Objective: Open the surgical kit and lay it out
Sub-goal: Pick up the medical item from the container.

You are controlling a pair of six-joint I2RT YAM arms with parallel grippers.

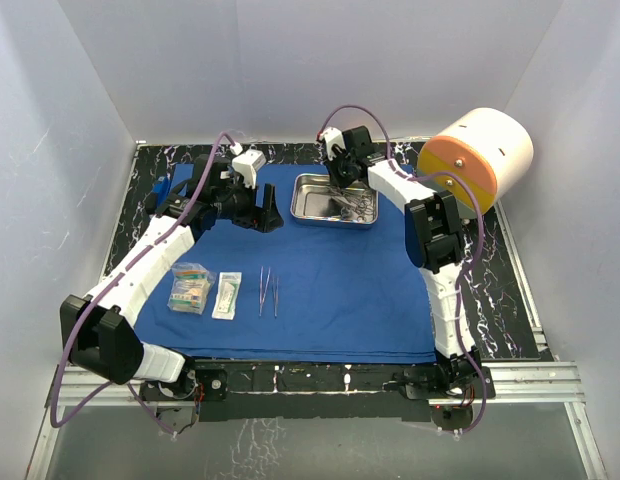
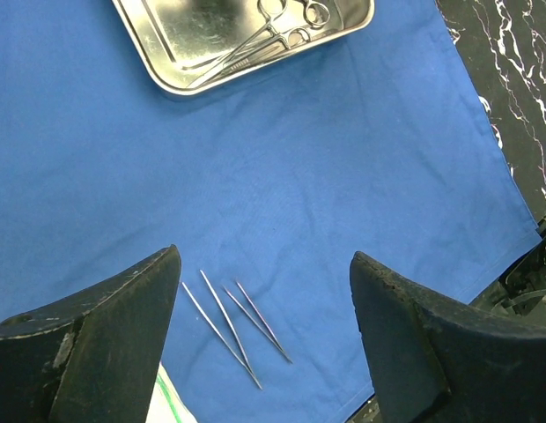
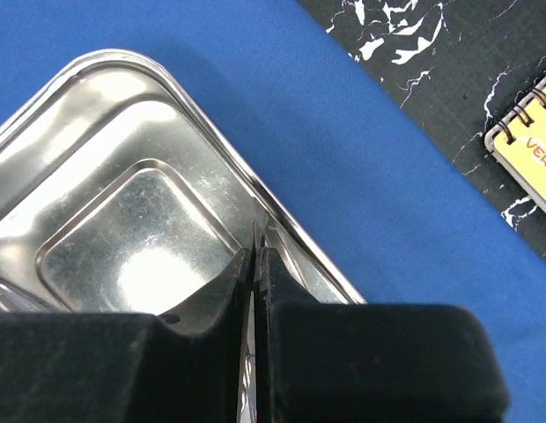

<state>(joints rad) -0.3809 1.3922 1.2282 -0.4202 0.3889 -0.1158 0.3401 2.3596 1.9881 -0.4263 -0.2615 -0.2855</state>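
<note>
The right jaws are clenched on a thin steel tool (image 3: pixel 255 236) inside the tray (image 3: pixel 97 115), probably to lift it onto the blue cloth (image 3: pixel 361 141). The left jaws hang released above the laid-out tweezers (image 2: pixel 233 322). Beyond the right jaws, a spiral notepad (image 3: pixel 530 145) reads "VERY".

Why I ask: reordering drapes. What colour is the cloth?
Plain royal blue; the cloth shows best in the top external view.
</note>
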